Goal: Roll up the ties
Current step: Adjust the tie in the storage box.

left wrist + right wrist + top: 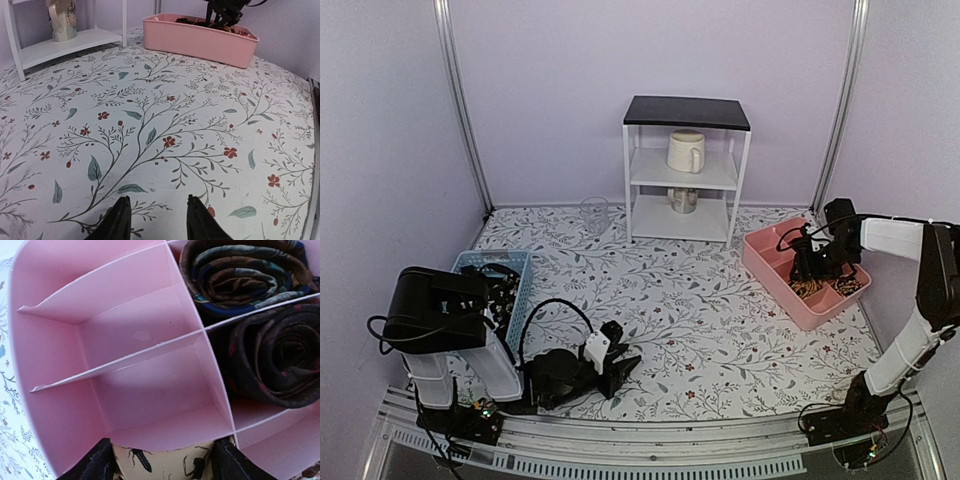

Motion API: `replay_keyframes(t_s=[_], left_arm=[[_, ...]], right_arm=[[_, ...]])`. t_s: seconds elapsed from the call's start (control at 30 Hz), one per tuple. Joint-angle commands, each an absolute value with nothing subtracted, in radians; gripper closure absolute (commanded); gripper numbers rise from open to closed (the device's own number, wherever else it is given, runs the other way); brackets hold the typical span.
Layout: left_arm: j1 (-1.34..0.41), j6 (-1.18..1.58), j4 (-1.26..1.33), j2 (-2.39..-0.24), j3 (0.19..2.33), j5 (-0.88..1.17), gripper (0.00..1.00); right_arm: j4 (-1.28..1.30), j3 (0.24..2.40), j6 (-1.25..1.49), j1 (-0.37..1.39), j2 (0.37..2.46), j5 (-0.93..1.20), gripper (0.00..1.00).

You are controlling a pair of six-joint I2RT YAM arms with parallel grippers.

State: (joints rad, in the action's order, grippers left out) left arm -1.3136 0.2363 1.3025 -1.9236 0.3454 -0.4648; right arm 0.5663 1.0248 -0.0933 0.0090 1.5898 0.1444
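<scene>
Fingertips of my left gripper (157, 202) stand apart with nothing between them, hanging low over the floral tablecloth (150, 100) close to my bases. Just left of that arm sits the blue mesh basket (490, 257). In it lies a loose dark heap of ties (502, 290), partly hidden behind my own left arm. Farther out, at the right side of the table, my right gripper (160, 452) hangs over the pink divided tray (45, 340). Its two fingers (92, 465) flank a pale yellow tie (160, 462) printed with black insects. The cloth fills the gap from one finger to the other, but I cannot tell whether I am squeezing it or only standing on either side of it. In the wrist view that tie sits right at the nearest cross wall of the tray. Beyond it two compartments show their bare pink floors, parted by a thin divider. To their right, each in its own compartment, lie two finished rolls. The nearer is a dark brown rolled tie (275, 360) with reddish specks. Behind it is a navy and brown rolled tie (245, 275) coiled tight against its walls. Farthest back, a clear cup (594, 213) stands on the cloth near the rear wall, beside the white shelf unit (685, 112) with its black top. A cream mug (685, 150) sits on the upper shelf and a patterned mug (62, 20) on the shelf below.
</scene>
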Motion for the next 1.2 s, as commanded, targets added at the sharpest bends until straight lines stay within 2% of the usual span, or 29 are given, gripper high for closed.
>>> replay_keyframes(t_s=[0.0, 0.4, 0.77, 1.17], left_arm=[[-1.327, 0.232, 1.296, -1.936, 0.353, -0.482, 0.62], [-1.326, 0.225, 1.28, -1.951, 0.373, -0.471, 0.62], [-1.327, 0.216, 1.254, -1.939, 0.384, -0.475, 0.62], [-1.34, 0.216, 1.269, -1.929, 0.371, -0.476, 0.62]], right_arm=[[0.575, 0.979, -0.088, -0.004, 1.644, 0.271, 0.33], [0.546, 0.96, -0.065, -0.113, 1.652, 0.335, 0.35], [0.546, 0.982, -0.039, -0.134, 1.673, 0.365, 0.4], [0.683, 1.103, -0.01, -0.133, 1.499, 0.25, 0.32]])
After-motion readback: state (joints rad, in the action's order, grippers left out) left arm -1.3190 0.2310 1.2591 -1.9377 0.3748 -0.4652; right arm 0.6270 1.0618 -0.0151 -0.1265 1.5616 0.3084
